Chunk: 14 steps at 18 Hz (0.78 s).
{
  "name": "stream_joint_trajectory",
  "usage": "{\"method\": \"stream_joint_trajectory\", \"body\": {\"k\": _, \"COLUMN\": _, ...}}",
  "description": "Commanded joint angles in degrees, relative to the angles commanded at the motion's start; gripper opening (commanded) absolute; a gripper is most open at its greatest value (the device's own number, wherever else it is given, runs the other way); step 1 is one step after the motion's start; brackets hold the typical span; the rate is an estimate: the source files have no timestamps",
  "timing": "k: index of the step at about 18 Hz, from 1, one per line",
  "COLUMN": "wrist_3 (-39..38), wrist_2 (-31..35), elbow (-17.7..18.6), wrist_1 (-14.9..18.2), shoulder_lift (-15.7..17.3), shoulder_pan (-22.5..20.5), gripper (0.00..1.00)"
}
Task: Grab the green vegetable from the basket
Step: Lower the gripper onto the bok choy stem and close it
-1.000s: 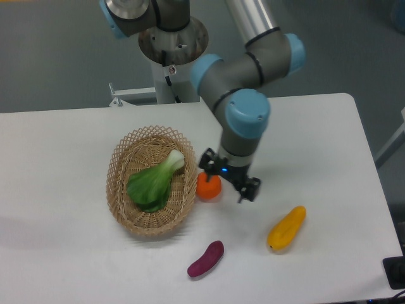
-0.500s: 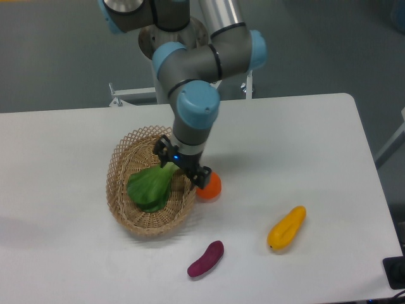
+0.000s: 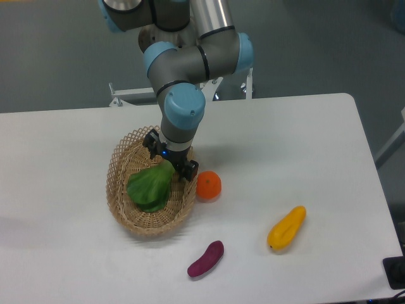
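The big white desk (image 3: pixel 304 133) holds an oval tan wicker basket (image 3: pixel 124 204) near its middle. A green bok choy with dark leaves (image 3: pixel 149 187) lies inside the basket. The black claw (image 3: pixel 170 161) sits right over its pale stalk end, and I cannot tell if it is spread or pinching. A round orange (image 3: pixel 209 185) is just beside the basket. A yellow curved vegetable (image 3: pixel 286 227) and a purple sweet potato (image 3: pixel 205 258) lie near the front edge.

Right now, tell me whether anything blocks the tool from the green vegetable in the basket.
Nothing visible does. The tool sits directly over the stalk end of the green vegetable inside the basket; the orange lies outside, beside the rim.
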State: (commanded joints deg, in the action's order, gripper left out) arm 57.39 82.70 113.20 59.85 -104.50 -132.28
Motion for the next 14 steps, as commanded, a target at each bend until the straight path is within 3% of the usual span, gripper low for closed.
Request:
{"method": "stream_joint_trajectory", "body": {"k": 6, "wrist_3": -1.49, "wrist_2": 0.00, "elbow": 0.00, "wrist_1": -0.26, "shoulder_lift": -1.93, "shoulder_pan": 0.80, "gripper": 1.00}}
{"method": "stream_joint_trajectory", "body": {"k": 7, "wrist_3": -1.49, "wrist_2": 0.00, "elbow": 0.00, "wrist_1": -0.26, "shoulder_lift": -2.29, "shoulder_pan": 0.88, "gripper": 0.95}}
{"method": "stream_joint_trajectory", "body": {"k": 11, "wrist_3": -1.49, "wrist_2": -0.08, "elbow": -0.26, "wrist_1": -0.26, "shoulder_lift": -2.29, "shoulder_pan": 0.88, "gripper": 0.45}}
{"method": "stream_joint_trajectory", "body": {"k": 14, "wrist_3": -1.67, "wrist_2": -0.08, "elbow": -1.14, "wrist_1": 0.52, "shoulder_lift": -2.03, "shoulder_pan": 0.88, "gripper": 0.27}}
